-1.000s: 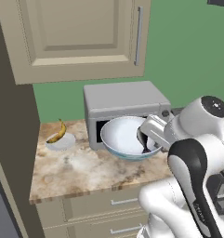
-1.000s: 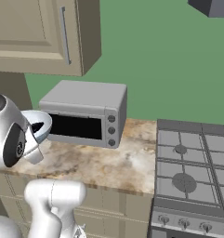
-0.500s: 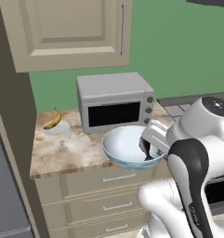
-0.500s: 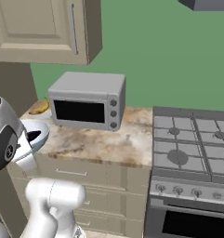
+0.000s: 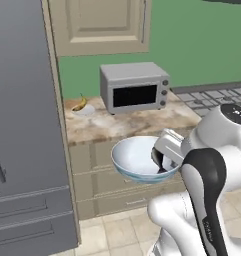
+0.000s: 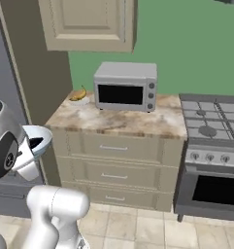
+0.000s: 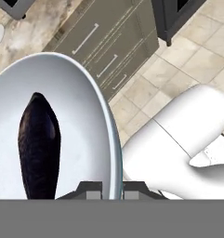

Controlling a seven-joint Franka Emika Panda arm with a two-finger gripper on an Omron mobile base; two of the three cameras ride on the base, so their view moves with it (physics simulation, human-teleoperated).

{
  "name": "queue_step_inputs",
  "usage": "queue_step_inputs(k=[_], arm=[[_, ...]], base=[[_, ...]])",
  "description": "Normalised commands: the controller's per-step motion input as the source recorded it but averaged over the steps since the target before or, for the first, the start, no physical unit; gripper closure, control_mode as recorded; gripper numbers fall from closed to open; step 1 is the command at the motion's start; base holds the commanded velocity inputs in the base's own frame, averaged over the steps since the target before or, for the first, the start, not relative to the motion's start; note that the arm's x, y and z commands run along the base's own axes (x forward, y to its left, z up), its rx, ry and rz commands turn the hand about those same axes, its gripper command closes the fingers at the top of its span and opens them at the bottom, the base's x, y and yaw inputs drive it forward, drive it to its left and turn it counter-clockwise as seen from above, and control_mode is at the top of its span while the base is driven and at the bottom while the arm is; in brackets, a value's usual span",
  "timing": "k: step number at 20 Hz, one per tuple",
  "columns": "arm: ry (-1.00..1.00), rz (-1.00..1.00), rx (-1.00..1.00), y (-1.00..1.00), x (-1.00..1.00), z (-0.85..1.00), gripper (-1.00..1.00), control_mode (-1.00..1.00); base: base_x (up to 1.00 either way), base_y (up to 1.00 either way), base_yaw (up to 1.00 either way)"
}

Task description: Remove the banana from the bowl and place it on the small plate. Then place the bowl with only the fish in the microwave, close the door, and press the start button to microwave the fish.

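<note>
We are carrying the bowl (image 5: 139,159) clear of the counter (image 5: 127,122), which sits mid-frame in the left base view; the bowl hangs lower centre there, out in front of the drawers. Our jaws are closed on its rim at the near edge, as the hand view shows at bottom centre, where the two tips pinch the wall of the bowl (image 7: 85,116). That rim grip keeps the bowl roughly level, which we judge matters because the fish (image 7: 39,144) lies loose inside, a dark shape at the left of the hand view.

The banana (image 5: 81,103) is already on the small plate (image 5: 85,110), at the left end of the counter, beside the silver box oven (image 5: 136,87). So the first part of the task looks done, and the bowl holds only the fish.

The black microwave is not among what we can see here, so we judge the bowl is being carried away from the counter towards it. A tilt during travel could slide the fish out.
</note>
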Motion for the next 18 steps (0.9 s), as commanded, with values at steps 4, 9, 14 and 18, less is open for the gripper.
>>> queue_step_inputs(k=[4,9,14,18], arm=[[0.0,0.0,0.0,0.0,0.0,0.0,1.0,1.0],[0.0,0.0,0.0,0.0,0.0,0.0,1.0,1.0],[0.0,0.0,0.0,0.0,0.0,0.0,1.0,1.0],[0.0,0.0,0.0,0.0,0.0,0.0,1.0,1.0]], base=[[-0.46,1.0,0.0],[-0.29,1.0,0.0],[-0.19,1.0,0.0],[-0.28,1.0,0.0]])
